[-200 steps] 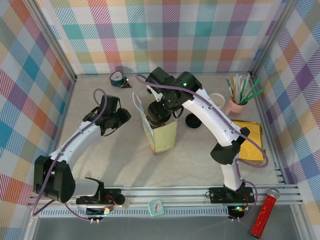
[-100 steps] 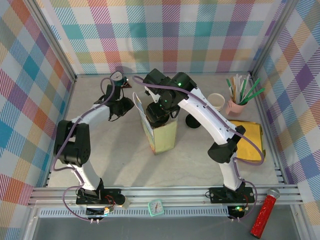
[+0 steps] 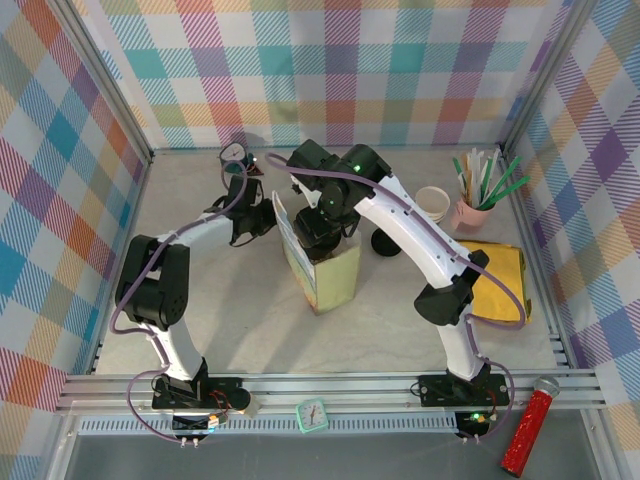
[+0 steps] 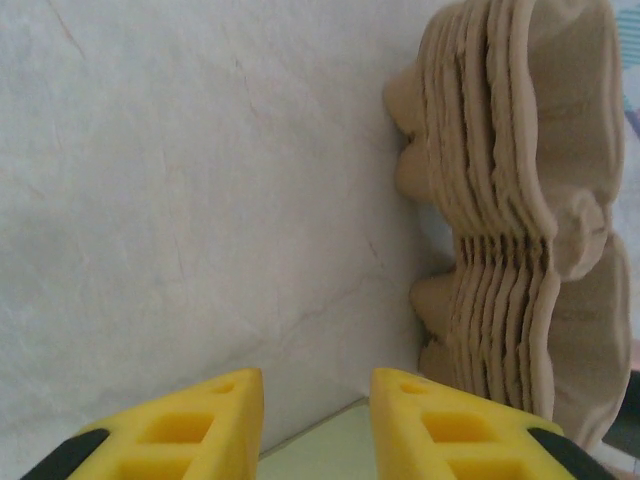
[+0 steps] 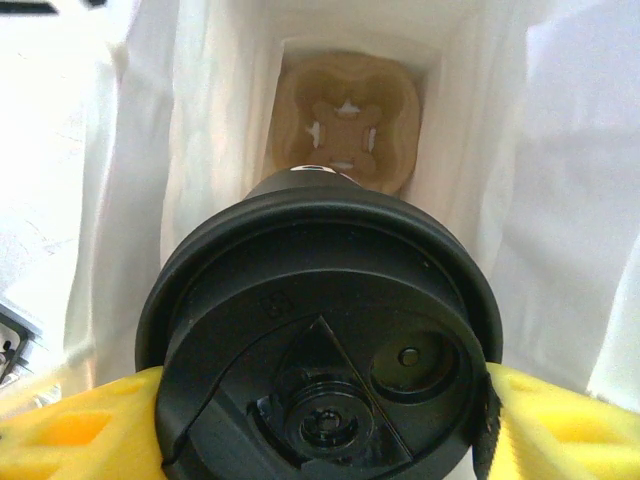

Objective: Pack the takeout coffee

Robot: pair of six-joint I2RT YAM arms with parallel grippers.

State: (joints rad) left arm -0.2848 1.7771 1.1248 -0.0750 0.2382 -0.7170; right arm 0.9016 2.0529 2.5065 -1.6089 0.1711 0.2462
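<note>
The takeout coffee (image 5: pixel 320 340) shows its round black lid from above, and my right gripper (image 5: pixel 320 410) is shut on it, a yellow finger (image 5: pixel 80 425) on each side. It hangs over the open mouth of the white-lined paper bag (image 5: pixel 520 150). A tan pulp cup carrier (image 5: pixel 345 100) lies at the bag's bottom. From above, my right gripper (image 3: pixel 322 225) covers the top of the bag (image 3: pixel 335 280) and hides the cup. My left gripper (image 3: pixel 265 217) is low by the bag's back left side. Its jaws (image 4: pixel 317 385) stand apart, open, with a pale edge low between them.
A stack of tan pulp carriers (image 4: pixel 520 200) stands just right of the left fingers. Back right are lidless cups (image 3: pixel 435 200), a pink cup of sticks (image 3: pixel 470 210), a black disc (image 3: pixel 387 242) and a yellow packet (image 3: pixel 497 280). A small clock (image 3: pixel 237 155) sits at the back.
My left gripper swung from the table left of the bag, toward the back, then right to the bag's side. The bag shifted slightly. The right gripper stayed over the bag with the cup.
</note>
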